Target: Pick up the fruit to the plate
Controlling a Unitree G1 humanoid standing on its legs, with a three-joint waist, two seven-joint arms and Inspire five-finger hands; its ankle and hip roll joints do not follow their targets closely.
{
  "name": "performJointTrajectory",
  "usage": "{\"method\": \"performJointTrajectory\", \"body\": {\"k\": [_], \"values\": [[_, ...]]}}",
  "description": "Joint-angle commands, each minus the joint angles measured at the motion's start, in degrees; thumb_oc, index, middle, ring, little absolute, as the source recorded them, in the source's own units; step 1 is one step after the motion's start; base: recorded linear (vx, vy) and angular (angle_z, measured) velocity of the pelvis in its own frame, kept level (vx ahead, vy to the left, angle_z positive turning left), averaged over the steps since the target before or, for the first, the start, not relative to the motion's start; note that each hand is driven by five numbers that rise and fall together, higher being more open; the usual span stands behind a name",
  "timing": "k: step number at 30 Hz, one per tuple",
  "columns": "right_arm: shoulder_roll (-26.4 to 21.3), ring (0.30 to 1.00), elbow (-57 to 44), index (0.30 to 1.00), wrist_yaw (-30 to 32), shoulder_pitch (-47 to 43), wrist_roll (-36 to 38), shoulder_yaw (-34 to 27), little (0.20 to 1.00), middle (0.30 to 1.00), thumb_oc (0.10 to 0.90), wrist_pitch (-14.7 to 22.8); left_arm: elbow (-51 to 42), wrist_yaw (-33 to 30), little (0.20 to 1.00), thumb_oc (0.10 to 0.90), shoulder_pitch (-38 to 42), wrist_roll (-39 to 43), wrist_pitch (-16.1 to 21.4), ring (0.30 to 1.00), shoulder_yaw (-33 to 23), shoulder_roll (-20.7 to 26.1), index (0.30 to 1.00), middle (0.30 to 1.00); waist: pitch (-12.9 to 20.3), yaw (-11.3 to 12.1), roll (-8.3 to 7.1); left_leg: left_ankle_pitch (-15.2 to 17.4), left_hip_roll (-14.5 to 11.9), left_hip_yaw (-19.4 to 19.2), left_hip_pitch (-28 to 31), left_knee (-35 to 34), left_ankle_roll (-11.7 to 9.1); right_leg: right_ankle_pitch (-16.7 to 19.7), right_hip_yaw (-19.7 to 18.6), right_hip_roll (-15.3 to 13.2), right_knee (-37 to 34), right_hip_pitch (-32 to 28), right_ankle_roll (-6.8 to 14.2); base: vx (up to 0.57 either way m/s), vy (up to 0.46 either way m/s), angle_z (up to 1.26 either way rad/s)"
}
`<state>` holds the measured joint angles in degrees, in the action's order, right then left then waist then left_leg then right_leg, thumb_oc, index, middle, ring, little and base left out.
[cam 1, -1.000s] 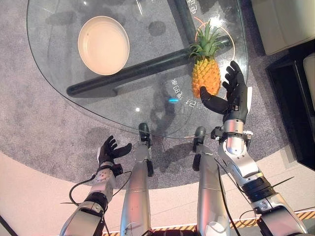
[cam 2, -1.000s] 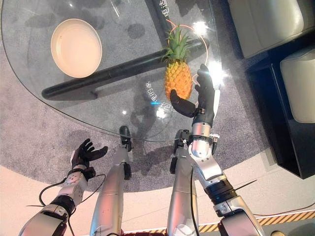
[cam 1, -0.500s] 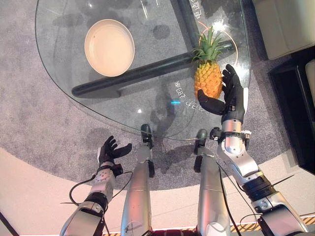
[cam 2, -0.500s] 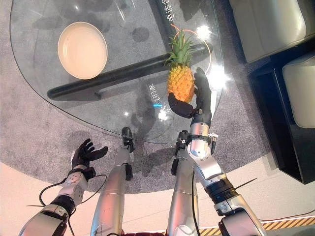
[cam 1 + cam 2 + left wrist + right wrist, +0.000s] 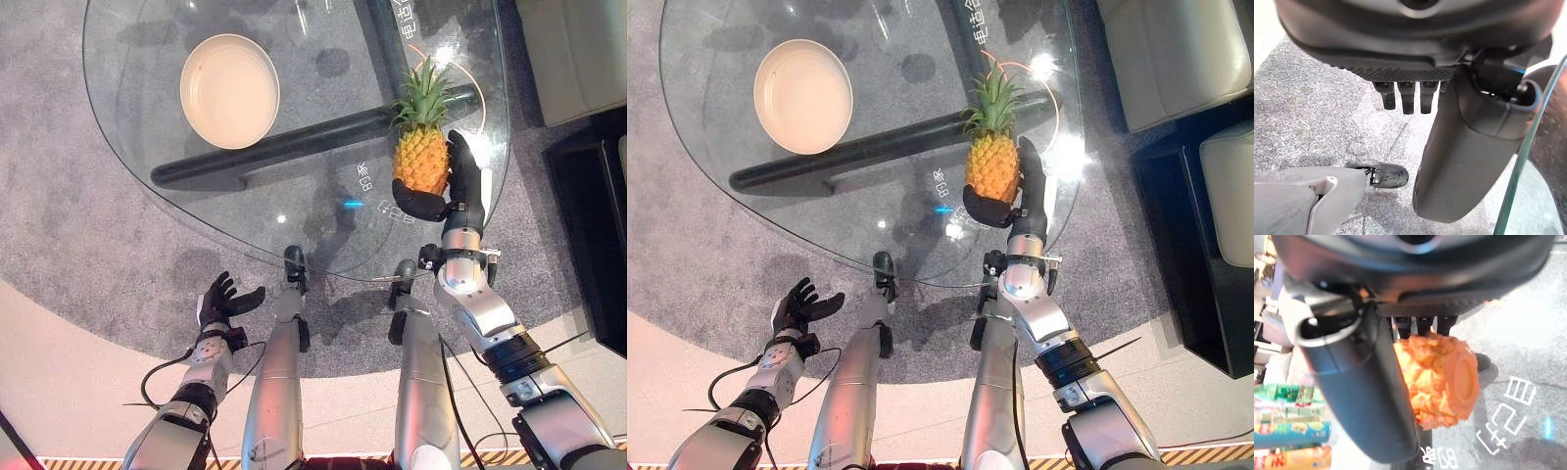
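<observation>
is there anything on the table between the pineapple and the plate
Nothing visible. The pineapple lies within the open right robot hand near the glass table's right edge; the plate lies far left, with bare glass between them.

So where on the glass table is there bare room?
Bare glass lies between the plate and the pineapple, and along the near table edge. The right hand crowds the pineapple's side.
</observation>
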<state>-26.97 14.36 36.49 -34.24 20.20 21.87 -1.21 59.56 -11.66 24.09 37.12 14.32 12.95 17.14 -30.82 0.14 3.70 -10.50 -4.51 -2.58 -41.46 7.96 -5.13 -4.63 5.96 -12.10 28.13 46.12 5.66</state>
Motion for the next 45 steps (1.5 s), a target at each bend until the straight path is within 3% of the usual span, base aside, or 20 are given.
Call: {"method": "performJointTrajectory", "body": {"k": [1, 11, 12, 13, 14, 18, 23, 34, 45], "values": [[-2.1, 0.900, -2.5, 0.900, 2.2, -2.3, -3.5, -0.1, 0.900, 0.900, 0.800, -0.3, 0.5, 0.0, 0.900, 0.800, -2.9, -1.1, 0.6, 0.900, 0.7, 1.7, 0.900, 0.900, 1.0, 0.2, 0.09, 5.5, 2.4, -1.0, -1.6, 5.7, 1.0, 5.9, 3.1, 1.8, -9.1, -1.5, 0.0, 0.00, 0.000, 0.00], [-4.0, 0.900, -1.2, 0.900, 2.0, -4.7, -11.5, 1.4, 0.900, 0.900, 0.800, -9.0, -1.0, -0.5, 0.900, 0.800, -3.2, -1.7, 0.0, 0.900, 0.8, 1.8, 0.900, 0.900, 1.0, 0.8, 0.16, 5.5, 2.7, -0.6, -1.8, 5.6, 1.2, 5.9, 3.3, 2.0, -8.8, -1.1, 0.1, 0.00, 0.000, 0.00], [-4.2, 0.853, -1.1, 0.853, 1.9, -4.9, -11.8, 1.5, 0.845, 0.853, 0.745, -9.5, -1.2, -0.5, 0.900, 0.800, -3.3, -1.7, -0.1, 0.900, 0.8, 1.8, 0.900, 0.900, 1.0, 0.9, 0.20, 5.5, 2.7, -0.6, -1.8, 5.6, 1.2, 5.8, 3.3, 2.0, -8.8, -1.1, 0.1, 0.00, 0.000, 0.00], [-4.5, 0.425, -1.1, 0.425, 2.0, -5.2, -12.5, 1.7, 0.345, 0.425, 0.245, -9.9, -1.4, -0.5, 0.900, 0.800, -3.4, -1.7, -0.2, 0.900, 0.8, 1.9, 0.900, 0.900, 1.0, 0.9, 0.26, 5.6, 2.7, -0.6, -1.8, 5.7, 1.3, 5.8, 3.3, 2.0, -8.7, -1.1, 0.1, 0.00, 0.000, 0.00], [-4.7, 0.300, -1.0, 0.300, 2.0, -5.5, -13.3, 2.0, 0.200, 0.300, 0.100, -10.0, -1.4, -0.4, 0.900, 0.800, -3.4, -1.7, -0.1, 0.900, 0.9, 1.9, 0.900, 0.900, 1.0, 1.0, 0.31, 5.6, 2.7, -0.6, -1.8, 5.7, 1.3, 5.8, 3.4, 2.0, -8.7, -1.1, 0.1, 0.00, 0.000, 0.00], [-5.3, 0.300, -1.3, 0.300, 3.0, -6.1, -15.3, 2.3, 0.200, 0.300, 0.100, -9.8, -1.4, -0.3, 0.900, 0.800, -3.4, -1.4, 0.1, 0.900, 0.6, 2.1, 0.900, 0.900, 1.0, 1.0, 0.40, 5.6, 2.6, -0.6, -1.5, 5.6, 1.2, 5.7, 3.4, 1.9, -8.6, -1.3, 0.2, 0.00, -0.001, 0.02], [-5.4, 0.300, -1.5, 0.300, 4.3, -6.5, -16.6, 2.1, 0.200, 0.300, 0.100, -9.7, -2.1, -0.1, 0.900, 0.800, -3.4, 4.6, 1.7, 0.900, -1.0, 1.6, 0.900, 0.900, 1.0, 1.1, 0.58, 5.6, 2.6, -0.5, -1.0, 5.4, 1.2, 5.5, 3.2, 1.9, -8.6, -1.7, 0.2, 0.00, 0.000, 0.00], [-5.2, 0.300, -2.2, 0.300, 11.0, -5.6, -23.7, 0.3, 0.200, 0.300, 0.100, -6.0, -11.0, -3.8, 0.900, 0.800, -1.6, 25.2, 12.0, 0.900, -11.0, 1.2, 0.900, 0.900, 1.0, 1.2, 0.86, 6.0, 3.1, 0.2, 0.3, 4.8, 1.2, 4.6, 2.8, 1.8, -8.1, -2.4, 0.3, 0.00, 0.000, 0.00], [-5.3, 0.300, -2.7, 0.300, 15.4, -7.0, -28.7, -0.9, 0.200, 0.300, 0.100, -4.2, -18.4, -13.1, 0.900, 0.800, 3.0, 25.7, 19.4, 0.900, -16.3, 2.7, 0.900, 0.900, 1.0, 1.2, 1.47, 6.1, 3.3, 0.0, 1.7, 3.8, 1.1, 4.0, 2.7, 1.5, -8.6, -3.8, 0.1, 0.00, 0.000, 0.00]]}}
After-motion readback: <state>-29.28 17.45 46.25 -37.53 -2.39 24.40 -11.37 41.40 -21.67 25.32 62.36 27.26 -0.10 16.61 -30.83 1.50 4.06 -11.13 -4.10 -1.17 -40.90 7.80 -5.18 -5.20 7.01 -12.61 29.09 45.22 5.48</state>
